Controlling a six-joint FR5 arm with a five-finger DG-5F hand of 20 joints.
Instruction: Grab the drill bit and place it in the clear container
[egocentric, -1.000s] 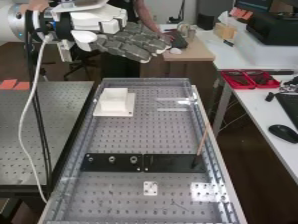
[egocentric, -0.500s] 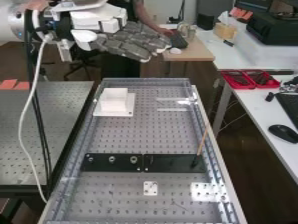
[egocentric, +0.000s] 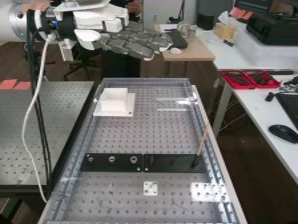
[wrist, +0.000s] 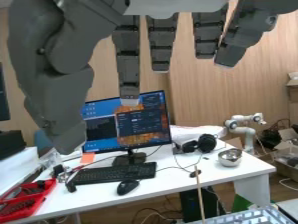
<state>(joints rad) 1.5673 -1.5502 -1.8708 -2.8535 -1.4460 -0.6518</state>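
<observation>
Perforated bench (egocentric: 126, 134), hand (egocentric: 136, 42) above far edge, thin rod (egocentric: 202, 142) near side edge

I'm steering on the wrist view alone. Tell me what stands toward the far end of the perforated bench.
Observer: A white block sits on a flat white base there, toward the left side in the high view.
Operator: Give me the foot of the thin stick.
Observer: It comes down at the right-hand one of two black plates laid end to end across the bench.
Operator: Place the hand against that white block.
Observer: In the high view it is apart from the block, with a visible gap between them.
</observation>
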